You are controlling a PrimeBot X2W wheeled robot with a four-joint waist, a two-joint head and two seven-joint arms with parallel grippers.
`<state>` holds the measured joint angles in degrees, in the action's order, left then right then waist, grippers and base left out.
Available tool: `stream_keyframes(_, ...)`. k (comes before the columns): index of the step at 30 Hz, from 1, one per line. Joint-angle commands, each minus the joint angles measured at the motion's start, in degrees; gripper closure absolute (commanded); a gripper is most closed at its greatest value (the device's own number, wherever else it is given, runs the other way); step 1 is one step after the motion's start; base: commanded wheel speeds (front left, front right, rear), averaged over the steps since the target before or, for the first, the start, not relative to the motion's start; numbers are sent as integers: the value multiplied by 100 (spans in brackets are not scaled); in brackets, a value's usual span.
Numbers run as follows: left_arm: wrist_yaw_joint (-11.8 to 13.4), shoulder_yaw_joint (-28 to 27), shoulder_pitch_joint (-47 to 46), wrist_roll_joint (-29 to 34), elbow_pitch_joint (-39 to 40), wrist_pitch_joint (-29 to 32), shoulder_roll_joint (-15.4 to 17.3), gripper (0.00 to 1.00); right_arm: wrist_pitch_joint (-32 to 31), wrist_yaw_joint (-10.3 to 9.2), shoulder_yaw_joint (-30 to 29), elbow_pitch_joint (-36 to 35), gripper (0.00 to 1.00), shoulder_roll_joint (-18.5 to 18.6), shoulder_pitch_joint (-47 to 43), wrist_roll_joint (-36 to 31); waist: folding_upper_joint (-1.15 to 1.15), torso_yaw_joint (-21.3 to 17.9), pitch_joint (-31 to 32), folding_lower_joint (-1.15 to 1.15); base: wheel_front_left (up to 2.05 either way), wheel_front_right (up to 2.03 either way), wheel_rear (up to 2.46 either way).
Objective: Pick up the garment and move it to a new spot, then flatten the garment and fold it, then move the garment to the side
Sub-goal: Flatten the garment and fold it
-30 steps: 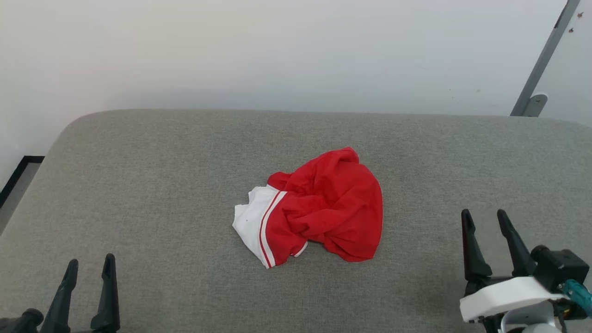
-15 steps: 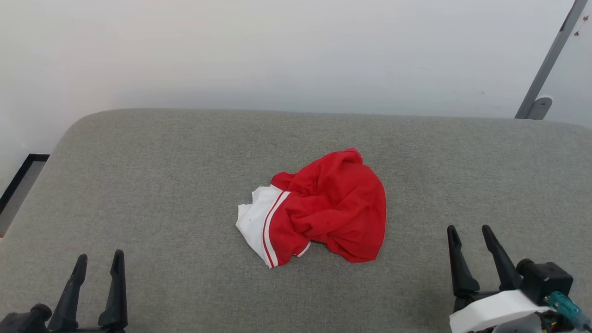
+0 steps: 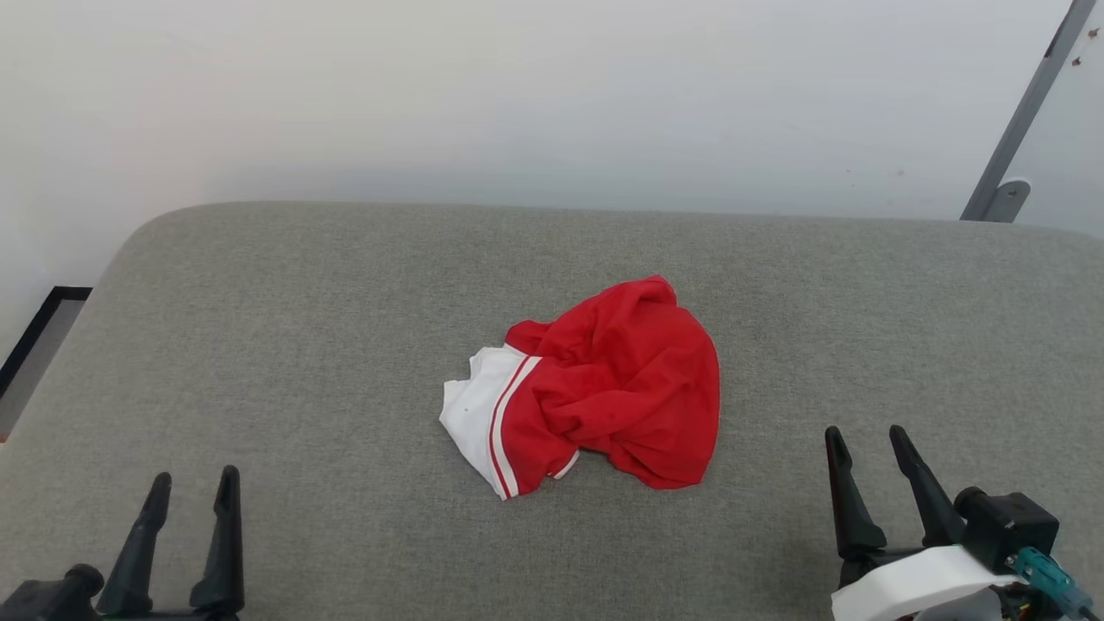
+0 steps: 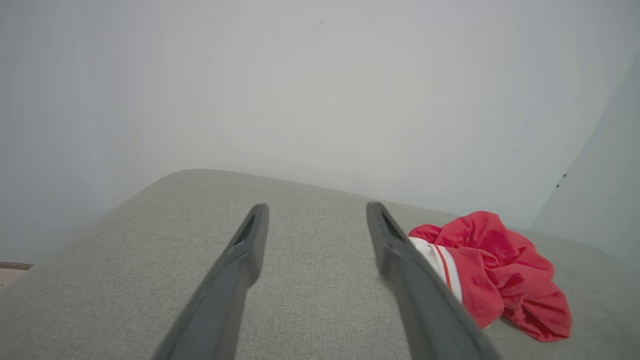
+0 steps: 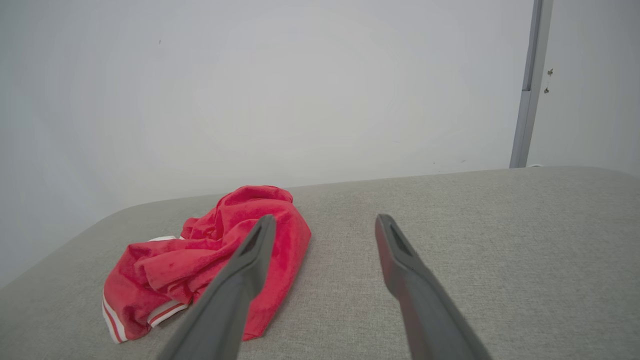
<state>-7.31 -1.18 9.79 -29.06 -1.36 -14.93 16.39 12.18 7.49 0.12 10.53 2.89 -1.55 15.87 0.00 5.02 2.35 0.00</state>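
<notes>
The long dark fingers [image 3: 222,535] of the left gripper [image 3: 196,474] and the right gripper [image 3: 863,429] are spread apart and hold nothing, low near the front of the big grey cloth pad [image 3: 302,302]. The thin bright red T-shirt with a white sleeve [image 3: 621,388] lies crumpled in the middle of that pad, well apart from both. It looks light, soft and floppy, so a puffed-up red fold on top seems the best place to pinch.

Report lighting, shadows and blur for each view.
Head view: soft even light, no glare; the crumpled bright red T-shirt with a white sleeve is sharp, faint shadow under its near edge. Left wrist view: the left gripper has dark fingers blurring toward the bottom edge. Right wrist view: right gripper likewise.
</notes>
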Motion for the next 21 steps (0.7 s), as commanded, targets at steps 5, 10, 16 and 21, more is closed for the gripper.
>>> stream_keyframes(5, -14, 387, -212, -346, -97, -15, 267, 0, -14, 0, 82, 12, 0, 2, 78, 3, 0, -57, -29, 0, 0, 0, 0)
stream_keyframes(10, -14, 889, -690, -1124, -99, 660, 723, 0, -49, 0, 166, 18, 0, 2, 220, -54, 0, -122, -121, 0, 0, 0, 0)
stream_keyframes(16, -14, 1354, -1620, -1906, -9, 1972, 1287, 0, -61, 0, 305, -45, 0, 3, 464, -100, 0, -280, -404, 0, 0, 0, 0)
stream_keyframes(21, -12, 1685, -2494, -2163, -171, 3016, 1569, 0, -11, 0, 394, -56, 0, 3, 716, -136, 0, -485, -674, 0, 0, 0, 0)
